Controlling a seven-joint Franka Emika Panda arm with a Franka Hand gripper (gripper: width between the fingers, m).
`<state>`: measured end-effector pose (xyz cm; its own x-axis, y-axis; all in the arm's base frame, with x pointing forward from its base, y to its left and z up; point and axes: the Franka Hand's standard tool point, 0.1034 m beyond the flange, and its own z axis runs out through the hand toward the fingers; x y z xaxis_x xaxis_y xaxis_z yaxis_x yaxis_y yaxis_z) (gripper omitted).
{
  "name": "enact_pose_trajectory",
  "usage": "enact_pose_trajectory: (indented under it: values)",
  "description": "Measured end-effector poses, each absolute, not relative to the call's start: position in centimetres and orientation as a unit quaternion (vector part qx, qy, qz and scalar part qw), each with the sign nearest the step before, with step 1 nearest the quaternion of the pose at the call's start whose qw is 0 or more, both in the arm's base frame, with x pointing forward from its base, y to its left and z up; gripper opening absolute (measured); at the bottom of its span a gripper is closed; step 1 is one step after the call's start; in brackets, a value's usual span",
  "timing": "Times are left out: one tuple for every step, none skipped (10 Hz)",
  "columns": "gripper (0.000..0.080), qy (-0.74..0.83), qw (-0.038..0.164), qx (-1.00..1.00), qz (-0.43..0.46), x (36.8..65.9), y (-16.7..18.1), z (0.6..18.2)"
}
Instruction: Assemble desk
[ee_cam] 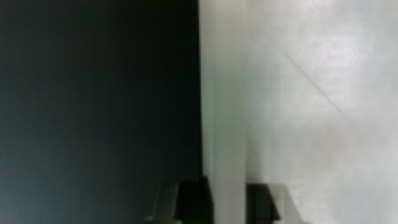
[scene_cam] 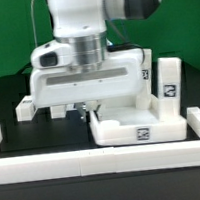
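The desk panel (scene_cam: 126,128) is a white rimmed rectangle with a black-and-white tag on its front wall, lying on the black table towards the exterior view's right. My gripper (scene_cam: 84,112) reaches down at the panel's left end. In the wrist view the gripper (ee_cam: 226,203) is shut on the panel's thin white rim (ee_cam: 228,110), with a dark finger (ee_cam: 187,203) on either side of it. The panel's flat face (ee_cam: 329,100) fills one half of that view and the dark table the other. White tagged legs (scene_cam: 168,82) stand on the panel's right end.
Long white border rails (scene_cam: 105,160) run along the front and up both sides. Another small white block (scene_cam: 24,109) lies at the exterior view's left, partly behind my hand. A green backdrop closes off the rear.
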<state>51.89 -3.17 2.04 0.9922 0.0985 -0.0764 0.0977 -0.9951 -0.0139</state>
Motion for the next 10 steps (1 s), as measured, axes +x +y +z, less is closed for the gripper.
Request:
enact_pose_trajectory:
  values:
    - [0.0054, -0.052, 0.005, -0.998, 0.042, 51.4, -2.9, 2.0]
    - [0.0054, -0.076, 0.004, -0.996, 0.044, 51.3, -3.2, 1.9]
    - [0.0054, -0.115, 0.003, -0.992, 0.046, 51.2, -3.4, 1.8]
    - [0.0054, -0.145, 0.002, -0.988, 0.047, 51.2, -3.6, 1.8]
    - [0.0054, -0.176, 0.002, -0.983, 0.048, 51.1, -3.7, 1.7]
    - [0.0054, -0.202, 0.001, -0.978, 0.052, 51.1, -3.9, 1.4]
    - [0.0054, -0.218, 0.0, -0.975, 0.05, 51.7, -4.2, 1.5]
    - [0.0054, -0.269, -0.004, -0.962, 0.047, 52.5, -4.6, 1.8]
    - [0.0054, -0.307, -0.01, -0.951, 0.044, 53.7, -4.9, 2.4]
    - [0.0054, -0.334, -0.018, -0.942, 0.036, 55.4, -4.5, 3.2]
